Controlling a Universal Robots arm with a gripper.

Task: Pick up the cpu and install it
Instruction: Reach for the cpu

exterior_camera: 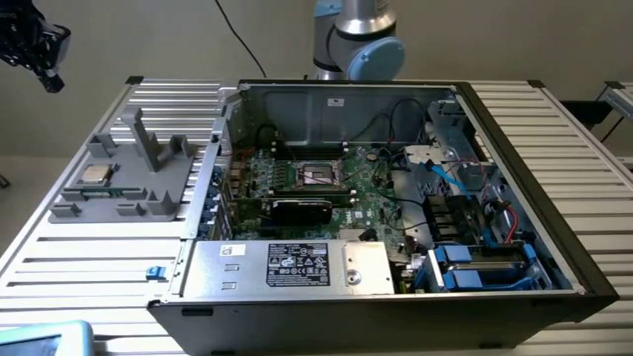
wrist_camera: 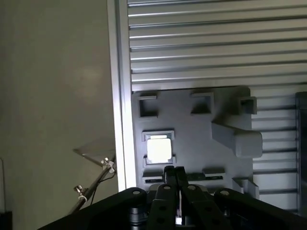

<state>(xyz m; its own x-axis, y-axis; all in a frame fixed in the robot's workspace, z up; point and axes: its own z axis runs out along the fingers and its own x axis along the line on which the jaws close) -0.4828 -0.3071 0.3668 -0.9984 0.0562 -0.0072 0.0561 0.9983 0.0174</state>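
Observation:
The cpu [exterior_camera: 96,174], a small silver square chip, lies in a pocket of the grey fixture [exterior_camera: 118,194] on the table, at the exterior view's left. In the wrist view the cpu [wrist_camera: 159,148] shines bright in its recess on the fixture [wrist_camera: 192,139]. My gripper [exterior_camera: 50,80] hangs high above the table's far left corner, well clear of the chip. Its black fingers [wrist_camera: 169,173] are pressed together, so my gripper [wrist_camera: 175,170] is shut with nothing in it. The dark socket [exterior_camera: 319,174] with its metal frame sits on the motherboard inside the open computer case [exterior_camera: 514,156].
A black rectangular card [exterior_camera: 299,210] stands in front of the socket. Cables and drive bays [exterior_camera: 475,259] fill the case's right side, and a power supply box [exterior_camera: 287,265] lies along its front. Upright grey posts [exterior_camera: 148,141] rise from the fixture. The slatted table [exterior_camera: 89,259] surrounds the case.

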